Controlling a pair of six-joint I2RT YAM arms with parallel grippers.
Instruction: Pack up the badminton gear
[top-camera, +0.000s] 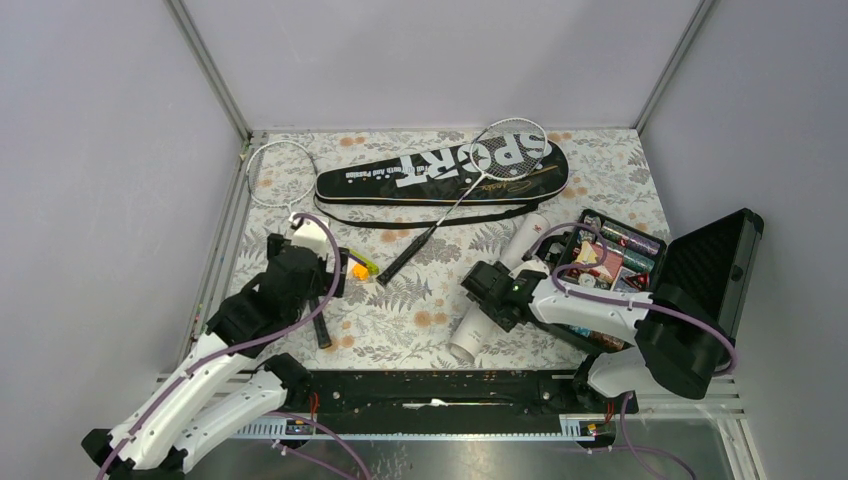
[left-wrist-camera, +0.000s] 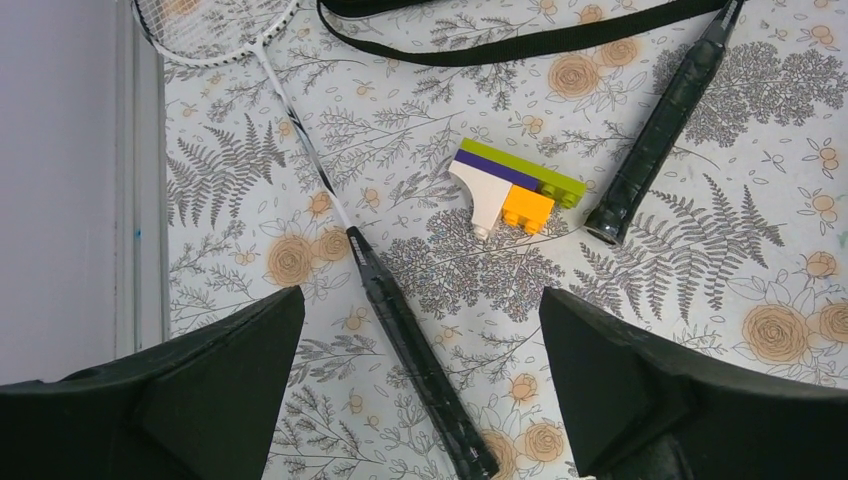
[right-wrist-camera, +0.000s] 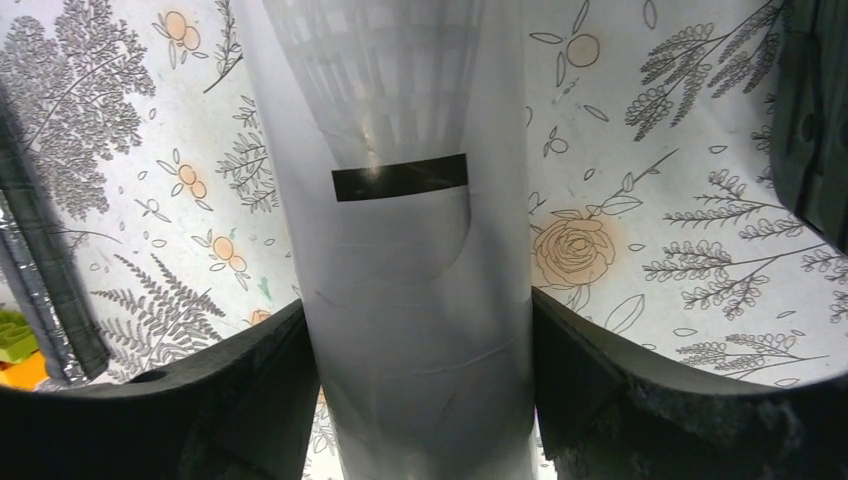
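Note:
The long white tube (top-camera: 468, 340) lies on the floral cloth. My right gripper (top-camera: 483, 293) straddles its middle, and in the right wrist view the tube (right-wrist-camera: 420, 300) fills the gap, with thin slivers of cloth beside each finger (right-wrist-camera: 240, 390). A shuttlecock's feathers (right-wrist-camera: 375, 70) show faintly through the tube wall. My left gripper (left-wrist-camera: 422, 293) hangs open over the black handle (left-wrist-camera: 410, 350) of one racket (top-camera: 280, 165). The second racket (top-camera: 515, 148) rests its head on the black "SPORT" bag (top-camera: 440, 178), with its handle (left-wrist-camera: 655, 130) towards the left arm.
A small stack of toy bricks (left-wrist-camera: 510, 185) in green, purple, white and orange lies between the two handles. An open black hard case (top-camera: 715, 270) of colourful wrapped items (top-camera: 610, 258) stands at the right. The bag's strap (left-wrist-camera: 520, 42) trails on the cloth.

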